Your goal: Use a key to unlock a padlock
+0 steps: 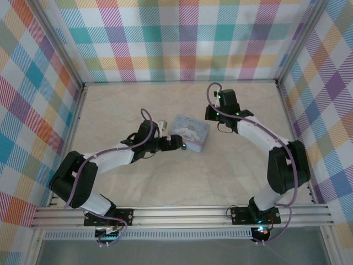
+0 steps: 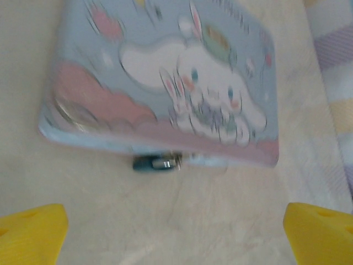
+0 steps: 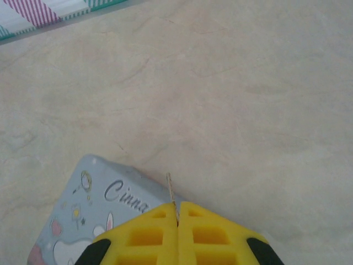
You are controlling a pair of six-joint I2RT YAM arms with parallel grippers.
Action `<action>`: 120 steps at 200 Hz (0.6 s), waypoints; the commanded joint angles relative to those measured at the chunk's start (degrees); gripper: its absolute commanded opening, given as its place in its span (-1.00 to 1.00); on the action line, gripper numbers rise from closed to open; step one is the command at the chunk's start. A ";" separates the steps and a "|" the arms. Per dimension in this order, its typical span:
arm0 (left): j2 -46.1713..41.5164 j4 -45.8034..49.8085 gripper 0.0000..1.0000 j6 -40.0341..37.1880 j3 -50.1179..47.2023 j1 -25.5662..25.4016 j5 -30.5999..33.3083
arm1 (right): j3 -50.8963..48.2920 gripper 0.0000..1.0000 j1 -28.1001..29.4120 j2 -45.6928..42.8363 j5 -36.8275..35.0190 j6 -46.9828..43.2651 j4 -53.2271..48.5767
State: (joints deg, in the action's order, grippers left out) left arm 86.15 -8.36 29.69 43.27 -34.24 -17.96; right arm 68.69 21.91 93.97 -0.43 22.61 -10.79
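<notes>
The padlock (image 2: 157,162) is a tiny dark bluish lock with a silver part, hanging at the middle of the front side of a pale-blue cartoon tin box (image 2: 165,72). My left gripper (image 2: 176,232) faces it from a short way off, open wide, its yellow fingertips (image 2: 30,232) at the bottom corners and nothing between them. From above, the left gripper (image 1: 177,142) sits at the near side of the box (image 1: 190,131). My right gripper (image 3: 177,205) is shut on the key (image 3: 171,190), a thin metal blade sticking out above the box's far corner (image 3: 99,204). The right gripper (image 1: 214,117) hovers just right of the box.
The box lies on a pale marbled table (image 1: 231,176) with bare room on all sides. Plaid walls (image 1: 182,38) close in the back and both sides. A metal rail (image 1: 182,215) with the arm bases runs along the near edge.
</notes>
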 commanded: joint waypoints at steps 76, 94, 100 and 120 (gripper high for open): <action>9.76 -23.45 0.92 -8.36 -5.14 -7.39 7.10 | 12.46 -1.00 -0.31 14.78 2.27 -1.98 -4.10; 11.38 -28.31 0.93 -10.50 -6.20 -8.40 8.59 | 13.62 -1.00 -0.29 16.18 2.55 -2.39 -4.73; 12.00 -29.68 0.92 -10.91 -6.35 -8.64 8.55 | 13.89 -1.00 -0.29 16.59 2.62 -2.44 -5.01; 14.31 -32.19 0.92 -11.11 -6.26 -8.95 8.08 | 14.63 -1.00 -0.22 17.76 3.42 -2.48 -5.47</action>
State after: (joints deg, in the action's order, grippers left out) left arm 97.95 -33.01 21.56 37.71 -42.44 -11.22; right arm 80.95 21.80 110.00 1.32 21.52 -14.66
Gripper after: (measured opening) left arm 0.963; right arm 0.051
